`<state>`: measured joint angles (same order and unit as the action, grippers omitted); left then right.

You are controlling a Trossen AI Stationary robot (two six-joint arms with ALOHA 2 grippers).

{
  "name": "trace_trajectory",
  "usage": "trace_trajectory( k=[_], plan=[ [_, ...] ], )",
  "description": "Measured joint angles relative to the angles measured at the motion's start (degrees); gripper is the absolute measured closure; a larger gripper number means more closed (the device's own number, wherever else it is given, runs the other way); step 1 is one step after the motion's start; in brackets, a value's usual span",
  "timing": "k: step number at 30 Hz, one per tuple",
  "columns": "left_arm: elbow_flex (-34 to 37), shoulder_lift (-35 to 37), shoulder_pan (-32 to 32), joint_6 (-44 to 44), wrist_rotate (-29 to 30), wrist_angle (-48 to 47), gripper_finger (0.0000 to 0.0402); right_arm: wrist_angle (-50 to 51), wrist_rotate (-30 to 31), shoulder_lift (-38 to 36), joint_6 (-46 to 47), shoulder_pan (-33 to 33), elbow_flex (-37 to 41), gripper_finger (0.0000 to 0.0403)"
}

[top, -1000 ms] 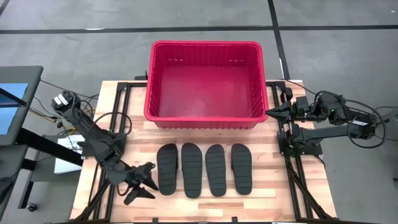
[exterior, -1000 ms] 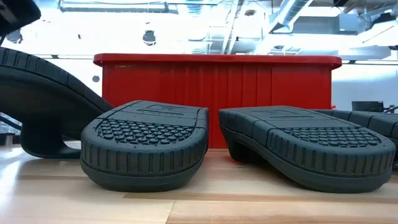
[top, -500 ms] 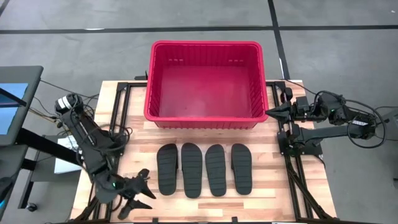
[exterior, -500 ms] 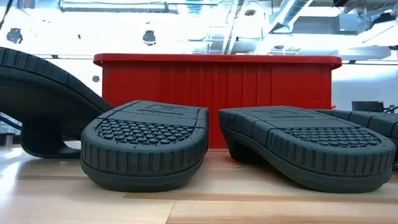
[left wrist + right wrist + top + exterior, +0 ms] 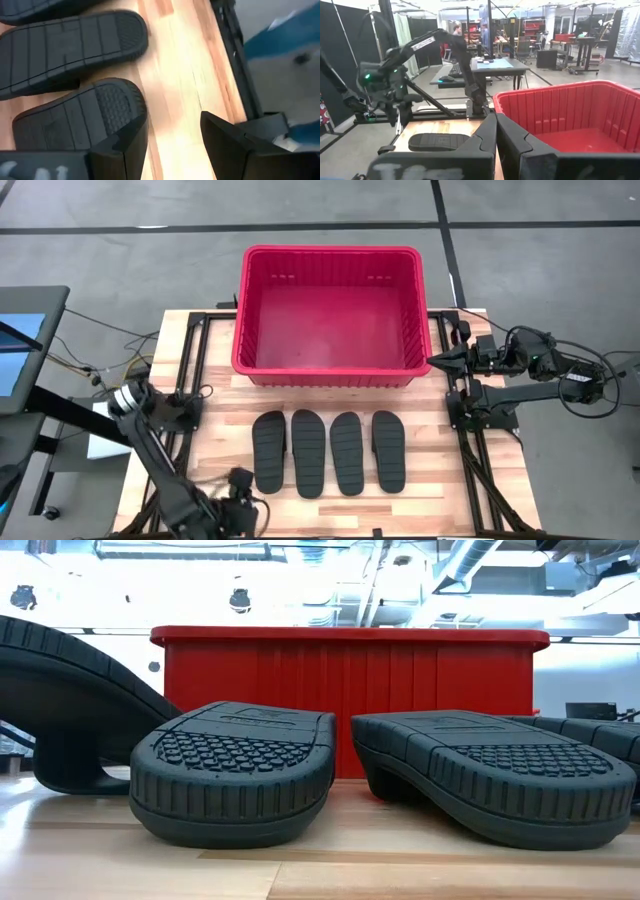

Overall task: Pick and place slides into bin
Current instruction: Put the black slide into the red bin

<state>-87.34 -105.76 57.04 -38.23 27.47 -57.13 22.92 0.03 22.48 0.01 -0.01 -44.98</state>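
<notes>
Left gripper [image 5: 170,145]: at the near-left corner of the table, low beside the leftmost slide; fingers partly open with bare wood between them, holding nothing. In the high view it sits at the picture's bottom edge and is mostly in view there, but its exact height over the wood cannot be told.
Right gripper [image 5: 436,360]: parked at the right edge of the table, just beside the bin's right wall; fingers pressed together, gripping nothing.
Slides: four black slides [image 5: 329,452] lie in a row, soles up, on the near half of the table, side by side and close to one another, long axes running toward the bin.
Leftmost slide [image 5: 268,452]: nearest the left gripper; in the left wrist view its ribbed sole [image 5: 80,120] lies just beside one finger, apparently not touched.
Second slide [image 5: 308,452]: next in the row, its sole [image 5: 70,45] also visible past the left fingers.
Low view: two rounded slide ends [image 5: 235,772] face the camera, treads up, resting flat on the wood.
Bin [image 5: 330,252]: red, at the far middle of the table, upright, nothing inside it; well apart from the left gripper, near the far ends of the slides.
Table [image 5: 430,480]: light wood planks with black rails along both sides.
Room: a person [image 5: 456,31] stands far back among desks in the right wrist view.
</notes>
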Motion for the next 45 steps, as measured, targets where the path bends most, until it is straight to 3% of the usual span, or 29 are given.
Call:
trace_trajectory(
  k=[14,27,45],
  plan=[
    [-15.18,-17.16,0.00,-2.32,-1.04,-25.30,0.0228,0.01,0.00,0.00,-0.01,0.00,0.00,0.0403],
    [-15.46,-17.37,0.06,-5.59,5.59,-25.96,0.0228,0.00,0.00,0.00,0.00,0.00,-0.01,0.0403],
    [-15.46,-17.37,0.14,-4.66,2.59,-25.94,0.0228,0.02,0.00,0.00,-0.01,0.00,0.00,0.0403]
  ],
)
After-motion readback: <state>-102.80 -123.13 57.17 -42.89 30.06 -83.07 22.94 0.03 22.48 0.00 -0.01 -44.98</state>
